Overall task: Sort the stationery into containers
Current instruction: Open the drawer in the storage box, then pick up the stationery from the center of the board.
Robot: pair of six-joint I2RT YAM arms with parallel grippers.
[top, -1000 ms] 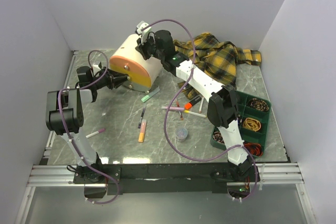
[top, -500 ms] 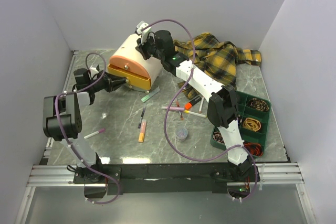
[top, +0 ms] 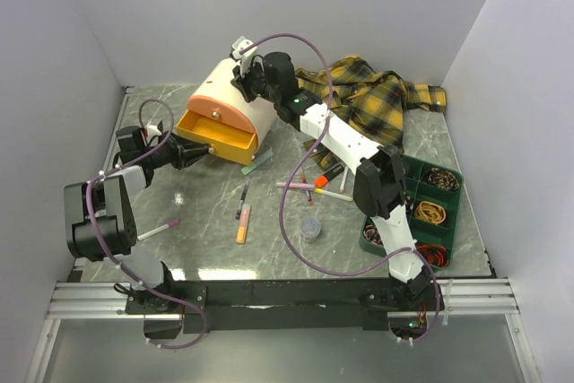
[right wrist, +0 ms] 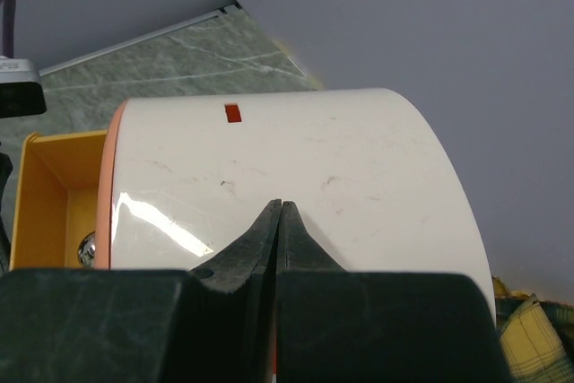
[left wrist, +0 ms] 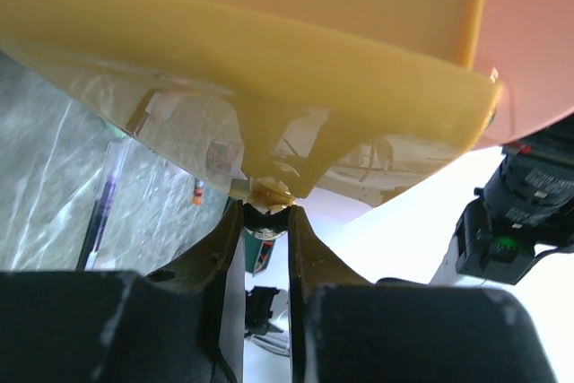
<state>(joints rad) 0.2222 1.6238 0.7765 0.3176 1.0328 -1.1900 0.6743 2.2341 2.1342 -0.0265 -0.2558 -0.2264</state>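
Note:
The cream drum-shaped drawer box [top: 235,96] stands at the back left, its lower orange drawer [top: 213,135] pulled out. My left gripper [top: 197,152] is shut on that drawer's small knob [left wrist: 265,193], which sits between the fingertips in the left wrist view. My right gripper [top: 244,78] is shut and empty, its tips resting on top of the drum [right wrist: 314,159]. Loose on the table lie a pale green clip [top: 257,163], a black pen [top: 243,201], an orange marker [top: 242,224], a pink marker [top: 163,227], white pens [top: 316,189] and a small grey pot [top: 310,228].
The dark green divided tray [top: 457,187] with coiled rubber bands sits at the right. A yellow-and-black plaid shirt [top: 381,100] lies behind the right arm. White walls close in on the left, back and right. An orange highlighter [top: 329,174] lies near the right arm.
My left gripper has drawn back toward the left and near side with the knob, and the orange drawer has slid out of the drum. The right gripper has stayed on the drum's top.

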